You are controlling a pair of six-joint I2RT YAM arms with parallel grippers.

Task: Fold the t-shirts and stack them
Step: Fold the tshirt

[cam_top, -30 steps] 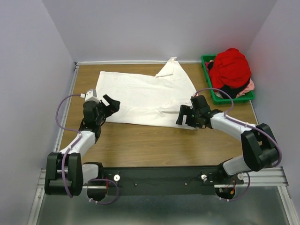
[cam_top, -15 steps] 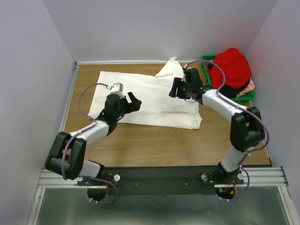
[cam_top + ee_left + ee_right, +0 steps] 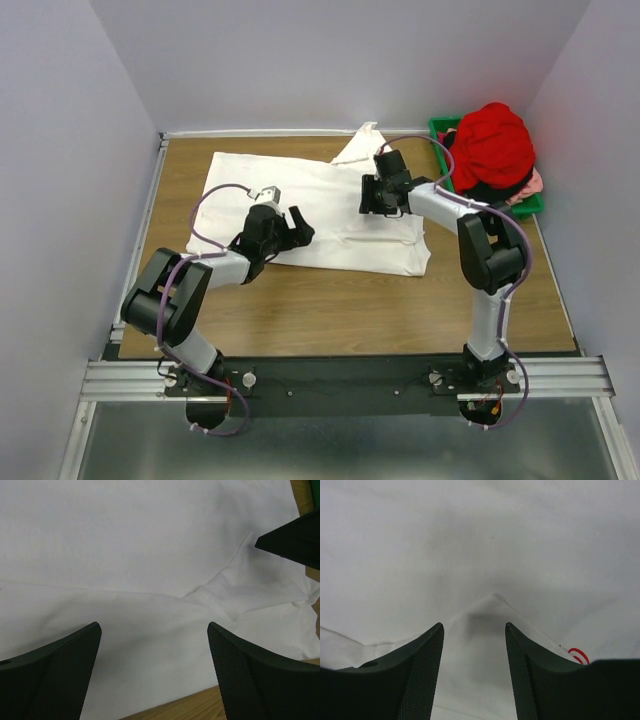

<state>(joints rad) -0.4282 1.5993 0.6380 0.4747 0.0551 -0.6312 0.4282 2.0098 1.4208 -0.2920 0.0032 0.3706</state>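
Our left fingers (image 3: 55, 675) stand wide above the near hem of the white t-shirt (image 3: 300, 200) spread on the tabletop (image 3: 350, 310), while our right fingers (image 3: 420, 675) sit half-narrowed about a raised pinch that we cannot call gripped; the cloth looks light and limp, best taken at hems or corners.
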